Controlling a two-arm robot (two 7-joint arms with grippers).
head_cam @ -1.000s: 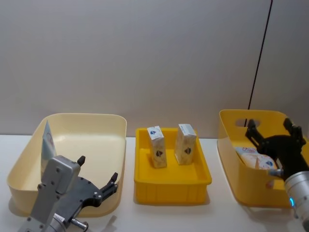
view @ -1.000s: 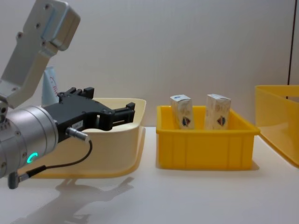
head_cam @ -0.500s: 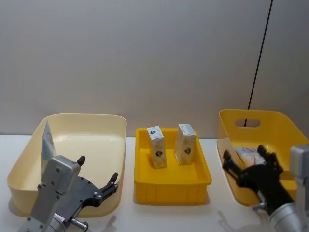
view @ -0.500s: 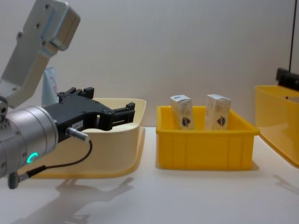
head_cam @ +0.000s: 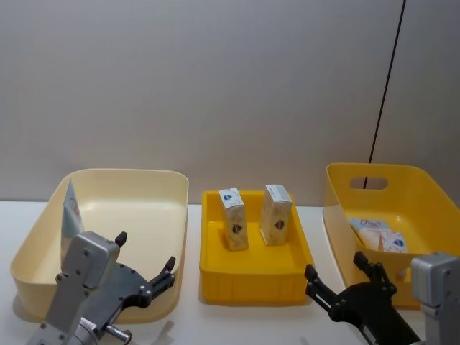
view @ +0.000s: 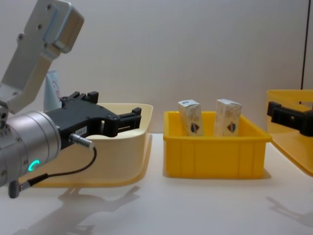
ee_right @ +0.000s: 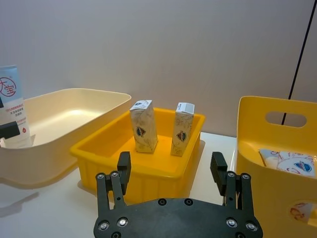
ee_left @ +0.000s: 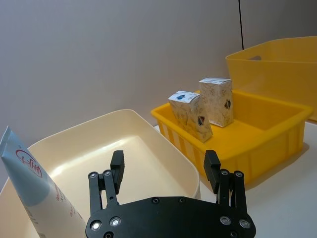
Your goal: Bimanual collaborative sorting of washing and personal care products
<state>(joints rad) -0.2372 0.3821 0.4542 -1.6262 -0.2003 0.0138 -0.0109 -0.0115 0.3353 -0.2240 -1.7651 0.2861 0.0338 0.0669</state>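
While two orange-printed cartons [head_cam: 255, 215] stand in the middle yellow bin [head_cam: 256, 279], the left gripper [head_cam: 144, 272] and right gripper [head_cam: 343, 283] hover empty, fingers spread, the left one near a pale-blue tube [head_cam: 70, 209] in the cream bin [head_cam: 172, 215].

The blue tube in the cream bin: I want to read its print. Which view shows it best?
The left wrist view: the tube is close, its red print facing. The right wrist view shows its top; head and chest views show a small slice.
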